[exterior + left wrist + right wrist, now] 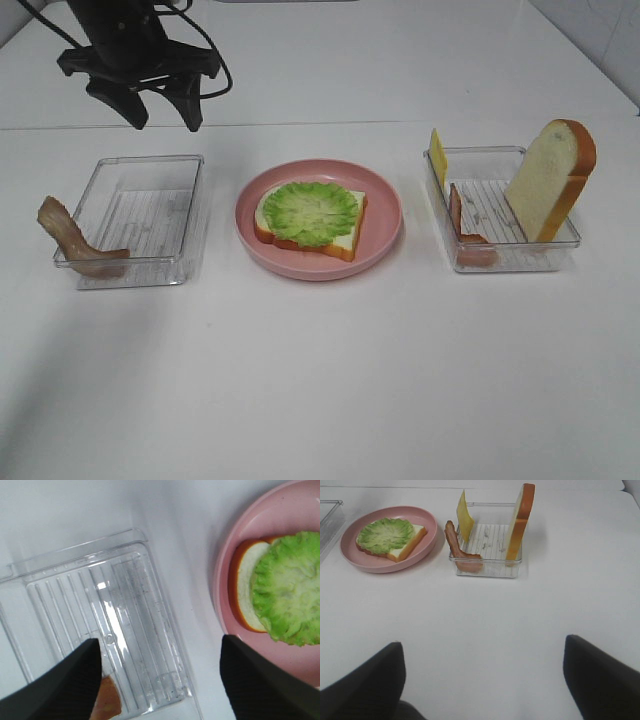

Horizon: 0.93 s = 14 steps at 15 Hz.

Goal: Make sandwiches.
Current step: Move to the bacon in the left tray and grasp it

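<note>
Looks like a robot lab bench. Plain white table (320,400), and a white wall (610,25) with faint tile lines at the back corner. A black cabled arm (125,40) hangs over it. The layout is staged: left tray (150,205), pink plate (392,215) and right tray (490,205) in a neat row. Glossy, prop-looking bread (545,185) stands on edge in the right tray.
</note>
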Available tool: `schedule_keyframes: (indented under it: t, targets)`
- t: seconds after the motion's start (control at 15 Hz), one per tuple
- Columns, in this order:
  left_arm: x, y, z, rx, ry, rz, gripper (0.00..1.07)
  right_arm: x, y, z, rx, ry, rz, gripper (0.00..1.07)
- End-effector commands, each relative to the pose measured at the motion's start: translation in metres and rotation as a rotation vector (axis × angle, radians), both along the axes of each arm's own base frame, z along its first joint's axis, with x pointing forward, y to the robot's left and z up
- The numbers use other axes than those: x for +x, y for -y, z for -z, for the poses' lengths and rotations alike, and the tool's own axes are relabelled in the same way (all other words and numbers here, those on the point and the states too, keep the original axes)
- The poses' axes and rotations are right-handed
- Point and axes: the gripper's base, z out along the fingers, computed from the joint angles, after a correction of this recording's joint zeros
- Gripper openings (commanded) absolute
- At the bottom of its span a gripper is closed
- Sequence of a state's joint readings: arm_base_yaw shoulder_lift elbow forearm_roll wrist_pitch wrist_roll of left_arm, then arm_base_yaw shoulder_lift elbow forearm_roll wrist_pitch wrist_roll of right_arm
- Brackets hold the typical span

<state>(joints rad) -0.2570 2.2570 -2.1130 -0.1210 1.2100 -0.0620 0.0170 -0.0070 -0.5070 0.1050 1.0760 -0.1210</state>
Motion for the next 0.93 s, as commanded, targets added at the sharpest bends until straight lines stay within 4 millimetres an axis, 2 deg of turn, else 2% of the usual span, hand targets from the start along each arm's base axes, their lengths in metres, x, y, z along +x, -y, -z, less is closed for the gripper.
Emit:
schedule_keyframes:
  t: [0.07, 0.13, 0.2, 0.33, 0.47, 0.6, 0.73, 0.93]
  targets:
    - [-0.01, -0.009, -0.016, 0.004, -0.04, -0.012, 0.65, -0.001, 0.0, 0.0, -0.011, 0.02, -0.001, 0.81]
    - [-0.014, -0.012, -0.031, 0.019, -0.003, -0.012, 0.65, -0.001, 0.0, 0.0, -0.011, 0.02, -0.001, 0.81]
    - [-0.015, -0.014, -0.036, 0.033, 0.011, -0.012, 0.65, -0.001, 0.0, 0.0, -0.011, 0.02, -0.001, 0.81]
    - [-0.03, -0.024, -0.058, 0.093, 0.051, -0.016, 0.65, -0.001, 0.0, 0.0, -0.011, 0.02, -0.001, 0.81]
    - [-0.048, -0.036, -0.067, 0.13, 0.043, -0.05, 0.65, -0.001, 0.0, 0.0, -0.011, 0.02, -0.001, 0.81]
    - [-0.074, -0.058, -0.066, 0.124, -0.022, -0.133, 0.65, -0.001, 0.0, 0.0, -0.011, 0.02, -0.001, 0.81]
    - [-0.09, -0.072, -0.062, 0.132, -0.063, -0.168, 0.65, -0.001, 0.0, 0.0, -0.011, 0.02, -0.001, 0.81]
    - [-0.103, -0.092, -0.048, 0.143, -0.132, -0.221, 0.65, -0.001, 0.0, 0.0, -0.011, 0.02, -0.001, 0.81]
